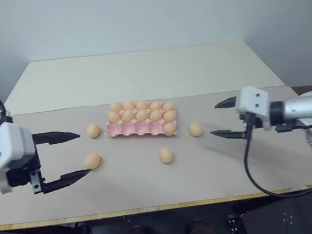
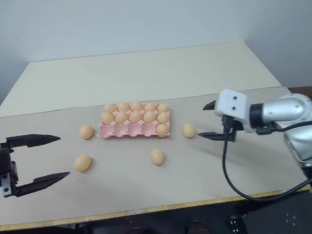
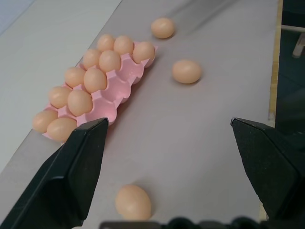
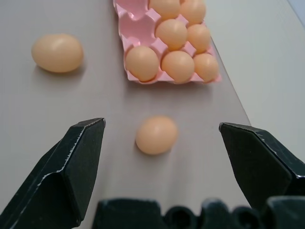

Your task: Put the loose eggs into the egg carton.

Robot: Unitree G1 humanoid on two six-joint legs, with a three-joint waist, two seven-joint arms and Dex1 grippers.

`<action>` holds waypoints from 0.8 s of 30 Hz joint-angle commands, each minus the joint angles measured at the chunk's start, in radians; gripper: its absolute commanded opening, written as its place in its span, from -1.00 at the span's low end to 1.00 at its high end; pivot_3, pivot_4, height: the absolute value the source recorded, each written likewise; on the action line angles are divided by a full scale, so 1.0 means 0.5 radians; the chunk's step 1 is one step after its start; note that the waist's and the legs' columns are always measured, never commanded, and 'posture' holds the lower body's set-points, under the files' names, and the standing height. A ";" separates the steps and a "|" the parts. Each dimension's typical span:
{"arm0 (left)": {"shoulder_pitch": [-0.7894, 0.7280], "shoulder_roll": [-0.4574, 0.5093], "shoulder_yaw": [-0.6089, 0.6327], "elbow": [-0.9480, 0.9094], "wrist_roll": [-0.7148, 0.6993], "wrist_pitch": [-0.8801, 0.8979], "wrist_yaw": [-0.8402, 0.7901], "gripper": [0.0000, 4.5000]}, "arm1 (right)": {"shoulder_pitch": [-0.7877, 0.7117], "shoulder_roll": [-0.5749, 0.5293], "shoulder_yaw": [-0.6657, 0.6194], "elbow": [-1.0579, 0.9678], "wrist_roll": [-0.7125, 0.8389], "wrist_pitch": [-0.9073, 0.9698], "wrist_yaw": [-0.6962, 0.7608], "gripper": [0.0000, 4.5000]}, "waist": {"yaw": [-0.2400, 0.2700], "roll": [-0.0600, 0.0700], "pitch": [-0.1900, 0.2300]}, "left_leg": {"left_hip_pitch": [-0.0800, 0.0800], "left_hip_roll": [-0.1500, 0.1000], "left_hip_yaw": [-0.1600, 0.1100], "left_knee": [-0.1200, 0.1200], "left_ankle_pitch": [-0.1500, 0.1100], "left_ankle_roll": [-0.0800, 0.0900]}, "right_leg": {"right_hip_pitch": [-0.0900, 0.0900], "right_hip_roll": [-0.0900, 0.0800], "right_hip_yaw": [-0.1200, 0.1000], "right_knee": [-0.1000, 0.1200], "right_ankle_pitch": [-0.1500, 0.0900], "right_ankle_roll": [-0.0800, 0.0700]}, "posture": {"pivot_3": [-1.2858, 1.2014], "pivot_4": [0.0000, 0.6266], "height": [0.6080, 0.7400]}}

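Nearest the desk's front edge, both hands hang above the surface, fingers spread wide, nothing in either one. The left hand sits low at the left side, and one loose egg lies right by the tip of its lower finger, not quite touching as far as I can see. That looks like its target. Over on the right, the right hand points in toward the middle, and the egg just ahead of its fingertips sits squarely between them in its wrist view, so I'd say it's lined up for a pick.

A third egg rests in the open between the two hands, nearer the front. A fourth lies just beside the left end of the egg carton.

Further back, the pink carton sits mid-desk, back rows full, front row holding one egg at the right end. Four bare cups, four loose eggs.
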 commanded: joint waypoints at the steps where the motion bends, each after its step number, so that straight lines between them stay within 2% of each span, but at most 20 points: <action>1: -0.033 -0.014 -0.049 0.022 0.025 -0.078 0.006 1.00 | -0.093 0.108 0.113 0.111 -0.162 -0.077 -0.088 0.98 | 0.000 0.000 0.000 | 0.000 0.000 0.000 0.000 0.000 0.000 | 0.000 0.000 0.000 0.000 0.000 0.000 | 0.03 -0.52 1.00; 9: 0.006 -0.060 -0.095 0.039 0.062 -0.147 0.003 1.00 | -0.255 0.414 0.295 0.564 -0.464 -0.232 -0.291 0.98 | -0.001 0.000 0.000 | -0.001 -0.001 0.001 0.000 0.000 0.000 | -0.001 0.000 0.000 0.000 0.000 0.000 | 0.03 -0.52 1.00; 20: 0.108 -0.100 -0.019 0.061 0.100 -0.201 -0.040 1.00 | -0.354 0.576 0.327 0.930 -0.609 -0.301 -0.343 0.98 | -0.004 0.000 0.000 | 0.000 0.000 0.001 0.000 0.000 0.000 | -0.001 0.000 0.000 0.001 0.000 0.000 | 0.03 -0.52 1.00; 23: 0.120 -0.102 -0.021 0.074 0.120 -0.218 -0.045 1.00 | -0.353 0.584 0.313 0.931 -0.603 -0.283 -0.321 0.73 | -0.005 0.000 0.000 | 0.000 0.000 0.001 0.000 0.000 0.000 | -0.001 0.000 0.000 0.001 0.000 0.000 | 0.03 -0.52 1.00; 24: 0.123 -0.102 -0.022 0.078 0.124 -0.223 -0.046 1.00 | -0.350 0.585 0.306 0.926 -0.601 -0.282 -0.318 0.59 | -0.005 0.000 0.000 | -0.001 -0.001 0.001 0.000 0.000 0.000 | -0.001 -0.001 0.000 0.001 0.000 0.000 | 0.03 -0.52 1.00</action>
